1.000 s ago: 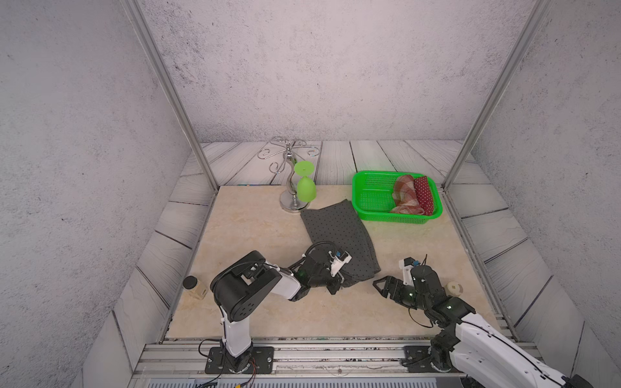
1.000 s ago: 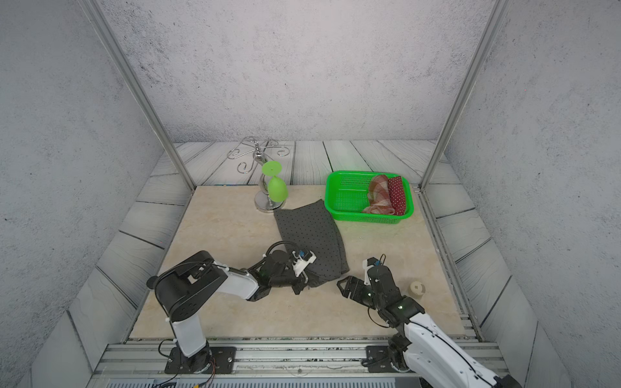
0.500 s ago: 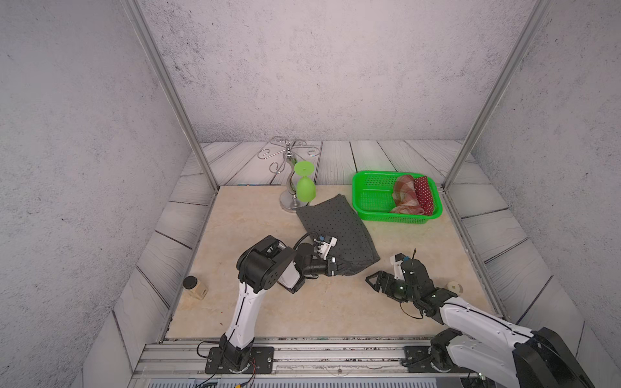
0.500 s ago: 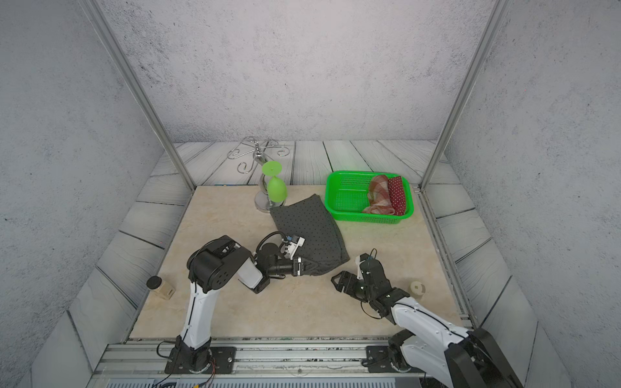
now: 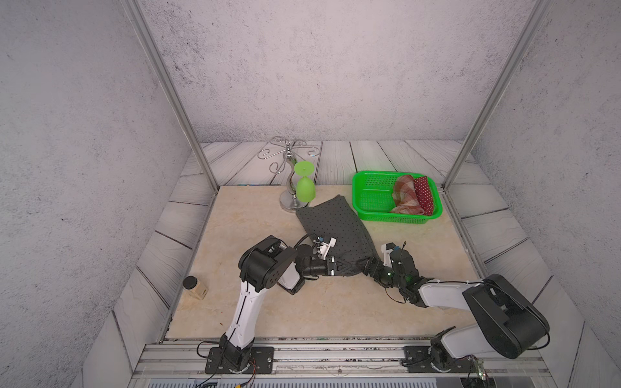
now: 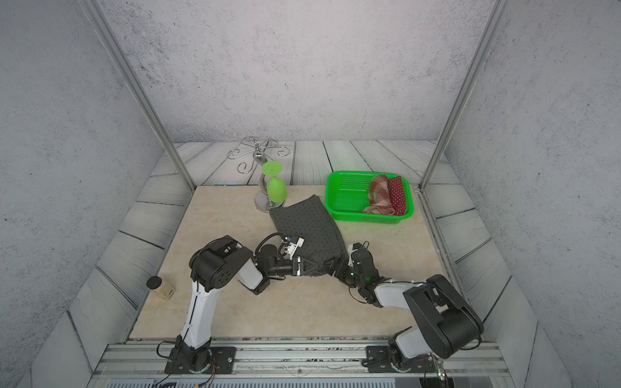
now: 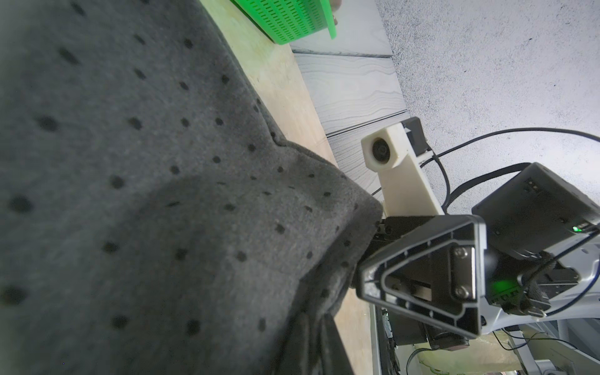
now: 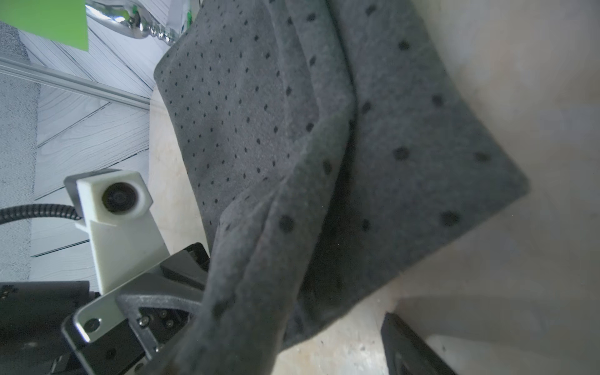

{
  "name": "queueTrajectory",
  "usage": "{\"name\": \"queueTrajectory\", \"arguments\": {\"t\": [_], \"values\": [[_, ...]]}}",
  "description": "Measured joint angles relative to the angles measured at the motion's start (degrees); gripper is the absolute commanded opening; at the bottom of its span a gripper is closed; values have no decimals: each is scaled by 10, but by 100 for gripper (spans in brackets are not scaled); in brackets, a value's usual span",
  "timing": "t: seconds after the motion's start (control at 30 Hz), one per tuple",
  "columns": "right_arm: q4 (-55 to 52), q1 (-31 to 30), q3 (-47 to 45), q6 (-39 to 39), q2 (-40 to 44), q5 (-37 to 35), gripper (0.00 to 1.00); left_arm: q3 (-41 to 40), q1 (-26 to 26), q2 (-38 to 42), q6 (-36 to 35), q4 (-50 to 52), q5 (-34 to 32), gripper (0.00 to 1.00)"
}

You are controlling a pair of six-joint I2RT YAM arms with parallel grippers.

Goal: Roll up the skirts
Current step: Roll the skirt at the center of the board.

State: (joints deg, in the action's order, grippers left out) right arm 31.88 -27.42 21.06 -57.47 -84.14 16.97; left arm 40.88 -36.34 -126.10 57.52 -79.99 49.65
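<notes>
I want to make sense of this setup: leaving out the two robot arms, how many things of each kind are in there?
Skirts: 3 (grey dotted skirt, plaid skirt, red dotted skirt)
Green basket: 1
Green goblet: 1
Chrome stand: 1
Black-lidded bottle: 1
Small beige round object: 1
Total: 8

One skirt point(image 5: 336, 225) lies on the table point(image 5: 252, 218) before the stand point(image 5: 289, 201) and basket point(image 5: 393, 218). Two other skirts point(image 5: 405, 195) lie in the basket.
</notes>
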Motion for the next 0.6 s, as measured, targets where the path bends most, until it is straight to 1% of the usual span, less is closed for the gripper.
{"name": "queueTrajectory", "arguments": {"t": [0.1,0.17,0.23,0.3,0.33,0.37,0.4,0.43,0.5,0.53,0.6], "values": [[41,0,7,-19,-36,1,67,-1,0,-2,2,-5,0,0],[72,0,12,-32,-64,4,53,-1,0,-4,4,-10,1,0],[96,0,17,-47,-93,10,36,-1,0,-5,4,-15,2,0],[115,1,20,-53,-110,16,23,-2,0,-5,4,-16,3,0],[118,1,21,-56,-113,18,19,-3,0,-5,3,-17,3,1],[118,1,21,-56,-113,20,17,-4,0,-5,1,-18,4,26],[115,0,22,-56,-112,20,15,-5,0,-4,-2,-17,5,48],[105,1,24,-53,-111,20,14,-9,0,0,-8,-12,6,64],[70,1,29,-47,-103,19,12,-21,0,17,-27,7,6,92],[49,1,33,-43,-94,17,12,-31,-1,39,-47,21,5,97],[5,1,42,-33,-72,14,12,-50,-5,105,-99,95,-12,99]]}}
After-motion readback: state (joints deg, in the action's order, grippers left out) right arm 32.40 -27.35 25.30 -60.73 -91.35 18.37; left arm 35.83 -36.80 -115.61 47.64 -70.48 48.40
